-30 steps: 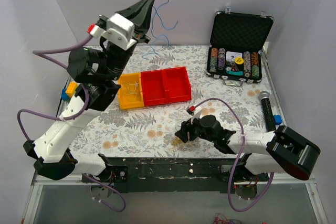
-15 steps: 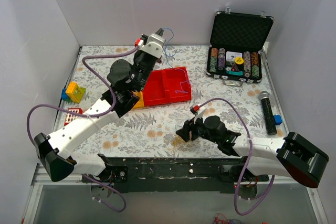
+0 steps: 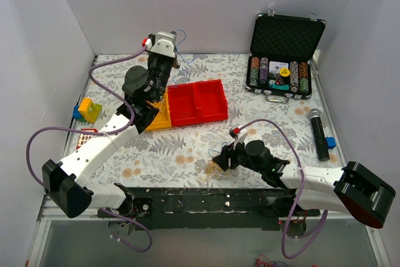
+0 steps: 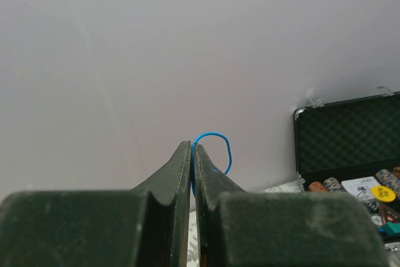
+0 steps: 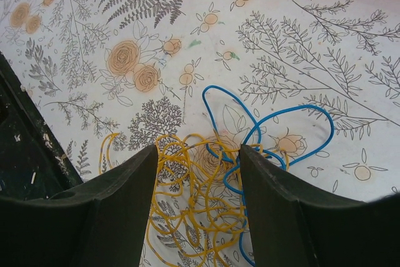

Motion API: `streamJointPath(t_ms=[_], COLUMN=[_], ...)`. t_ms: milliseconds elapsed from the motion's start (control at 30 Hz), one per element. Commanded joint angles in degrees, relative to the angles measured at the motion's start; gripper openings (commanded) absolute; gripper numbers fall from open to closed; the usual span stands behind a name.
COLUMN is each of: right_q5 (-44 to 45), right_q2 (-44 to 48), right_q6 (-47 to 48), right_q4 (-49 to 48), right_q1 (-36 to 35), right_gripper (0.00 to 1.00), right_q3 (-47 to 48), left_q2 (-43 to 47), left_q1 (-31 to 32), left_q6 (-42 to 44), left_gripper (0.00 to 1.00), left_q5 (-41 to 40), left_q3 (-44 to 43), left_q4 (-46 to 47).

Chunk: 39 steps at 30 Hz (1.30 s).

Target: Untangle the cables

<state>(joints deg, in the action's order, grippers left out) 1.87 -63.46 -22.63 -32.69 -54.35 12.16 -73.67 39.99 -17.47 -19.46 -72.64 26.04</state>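
My left end effector (image 4: 192,146) is up at the back of the desk (image 3: 181,148), left of centre. It is clenched on a thin blue wire (image 4: 215,139) that loops out past its tips. Just right of that arm sit a yellow bin (image 3: 159,119) and a red bin (image 3: 197,101). Near the front edge, my right end effector (image 5: 199,154) is released, with its fingers straddling a tangle of yellow and blue wires (image 5: 206,204) that lies on the floral surface. A poker chip case (image 3: 286,35) stands open at the far right.
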Motion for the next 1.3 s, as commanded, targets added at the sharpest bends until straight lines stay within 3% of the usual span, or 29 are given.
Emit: streamJointPath(t_ms=[0, 467, 700, 867, 1267], right_q5=[1.12, 0.94, 1.03, 1.47, 1.21], right_q2=[0.80, 1.15, 1.94, 2.90, 2.20], right_q6=[-0.22, 0.31, 0.05, 0.04, -0.48], right_q4=[-0.45, 1.13, 1.40, 1.66, 0.78], right_q1=[0.03, -0.06, 0.03, -0.06, -0.06], right_gripper=[0.63, 0.63, 0.63, 0.63, 0.63], right_q3=[-0.12, 0.93, 0.32, -0.47, -1.18], left_q2=[-0.68, -4.81, -6.58, -5.96, -5.61], left_q1=[-4.47, -8.08, -8.08, -8.08, -8.52], left_q6=[-5.11, -5.47, -1.87, 4.90, 8.33], left_gripper=[0.00, 0.00, 0.00, 0.00, 0.00], left_q5=[0.56, 5.66, 3.12, 0.58, -4.61], left_q3=[2.76, 7.25, 9.27, 16.99, 22.89], left_q4=[-1.69, 0.50, -0.02, 2.87, 4.71])
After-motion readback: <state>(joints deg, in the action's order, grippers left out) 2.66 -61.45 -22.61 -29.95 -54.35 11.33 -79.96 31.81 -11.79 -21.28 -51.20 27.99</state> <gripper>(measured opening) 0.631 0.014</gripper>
